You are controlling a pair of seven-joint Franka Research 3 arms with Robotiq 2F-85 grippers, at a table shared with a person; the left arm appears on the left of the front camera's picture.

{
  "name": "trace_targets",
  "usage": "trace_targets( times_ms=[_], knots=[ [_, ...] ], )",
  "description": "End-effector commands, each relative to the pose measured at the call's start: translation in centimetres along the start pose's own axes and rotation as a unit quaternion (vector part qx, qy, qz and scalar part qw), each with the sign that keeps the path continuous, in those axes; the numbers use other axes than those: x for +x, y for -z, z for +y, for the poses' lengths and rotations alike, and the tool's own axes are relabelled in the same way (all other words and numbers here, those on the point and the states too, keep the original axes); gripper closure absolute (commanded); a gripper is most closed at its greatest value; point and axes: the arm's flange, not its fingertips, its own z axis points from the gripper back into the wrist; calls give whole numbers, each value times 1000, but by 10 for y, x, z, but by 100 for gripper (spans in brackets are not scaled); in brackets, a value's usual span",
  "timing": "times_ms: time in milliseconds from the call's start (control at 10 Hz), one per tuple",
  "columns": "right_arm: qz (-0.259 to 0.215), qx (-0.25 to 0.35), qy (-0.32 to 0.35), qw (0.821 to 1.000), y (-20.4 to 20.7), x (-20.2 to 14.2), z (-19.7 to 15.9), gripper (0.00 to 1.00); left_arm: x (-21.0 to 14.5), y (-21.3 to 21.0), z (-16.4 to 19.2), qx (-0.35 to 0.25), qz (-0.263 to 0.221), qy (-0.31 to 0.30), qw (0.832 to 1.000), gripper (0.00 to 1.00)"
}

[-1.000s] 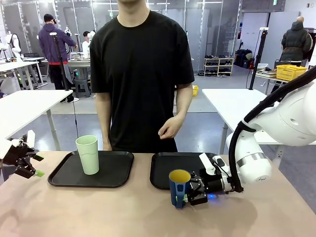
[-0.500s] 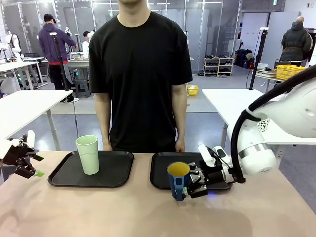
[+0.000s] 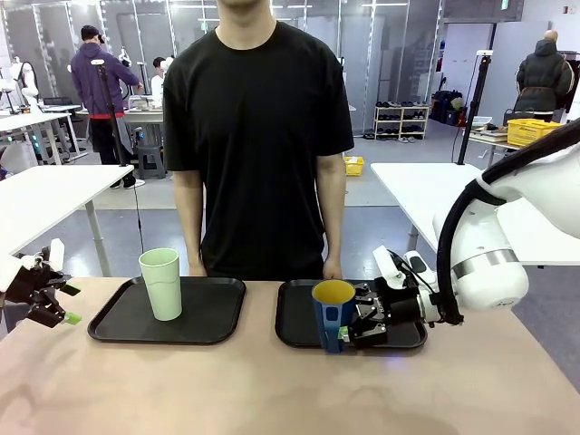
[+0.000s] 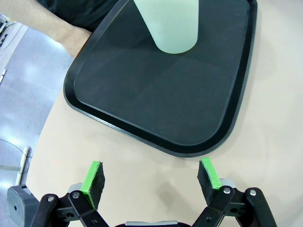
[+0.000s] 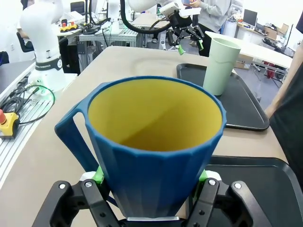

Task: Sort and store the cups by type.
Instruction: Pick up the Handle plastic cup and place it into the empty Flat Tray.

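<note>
Right wrist view: blue cup [image 5: 156, 156] base hidden, jaws clamped

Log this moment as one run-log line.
right gripper: shut on blue cup, at right tray | left gripper: open, idle | green tumbler: upright on left tray

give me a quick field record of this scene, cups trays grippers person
green tumbler: upright on the left tray
blue cup: yellow inside, gripped by the right gripper at the near edge of the right tray
right gripper: shut on the blue cup, one pad on each side
left gripper: open, holding nothing, over bare table near the left tray
person: standing at the far side of the table, arms down
</note>
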Motion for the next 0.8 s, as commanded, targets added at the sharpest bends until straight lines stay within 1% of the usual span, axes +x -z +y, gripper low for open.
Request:
trace_targets(
  times_ms=[0, 100, 200, 300, 400, 500, 600, 700],
  knots=[
    [3, 6, -2, 1000, 3, -3, -3, 32, 0, -1, 1, 0, -4, 6, 1000, 0],
    [3, 6, -2, 1000, 3, -3, -3, 32, 0, -1, 1, 0, -4, 6, 1000, 0],
    [1, 1, 0, 1000, 0, -1, 0, 27, 0, -1, 1, 0, -4, 6, 1000, 0],
    [8, -13, -4, 1000, -9, -6, -10, 27, 0, -1, 1, 0, -4, 6, 1000, 0],
    [-4, -18, -10, 1000, -21, -8, -22, 27, 0, -1, 1, 0, -4, 6, 1000, 0],
    [-2, -26, -13, 1000, -34, -8, -37, 27, 0, -1, 1, 0, -4, 6, 1000, 0],
    [-7, -28, -7, 1000, -44, -8, -52, 27, 0, -1, 1, 0, -4, 6, 1000, 0],
    [-5, -41, -2, 999, -54, -7, -67, 27, 0, -1, 1, 0, -4, 6, 1000, 0]
  ],
)
